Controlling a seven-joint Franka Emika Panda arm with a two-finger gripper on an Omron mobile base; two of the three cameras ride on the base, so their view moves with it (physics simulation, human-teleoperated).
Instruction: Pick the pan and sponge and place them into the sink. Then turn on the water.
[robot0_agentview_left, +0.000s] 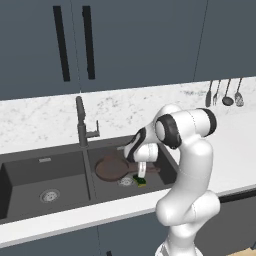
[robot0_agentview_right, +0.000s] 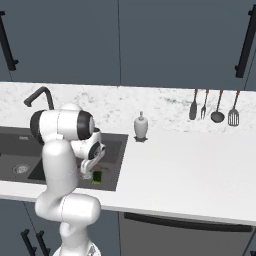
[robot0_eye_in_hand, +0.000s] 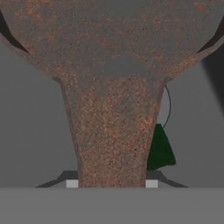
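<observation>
The reddish-brown pan (robot0_agentview_left: 107, 168) lies in the right basin of the dark grey sink (robot0_agentview_left: 45, 161), its handle pointing right. In the hand view the pan (robot0_eye_in_hand: 112, 43) and its handle run down the middle, close under the camera. The small green and yellow sponge (robot0_agentview_left: 140, 181) lies on the basin floor beside the handle, near the drain. My gripper (robot0_agentview_left: 141, 175) hangs low in that basin, straight over the handle and the sponge (robot0_eye_in_hand: 160, 151), closed on the handle with its tips (robot0_eye_in_hand: 111, 183) against either side of it. No stream runs from the dark faucet (robot0_agentview_left: 80, 122).
The left basin holds only its drain (robot0_agentview_left: 49, 195). A white soap dispenser (robot0_agentview_right: 141, 127) stands on the marble counter right of the sink (robot0_agentview_right: 112, 145). Several utensils (robot0_agentview_right: 212, 107) hang on the back wall at the right. Dark cabinets are above.
</observation>
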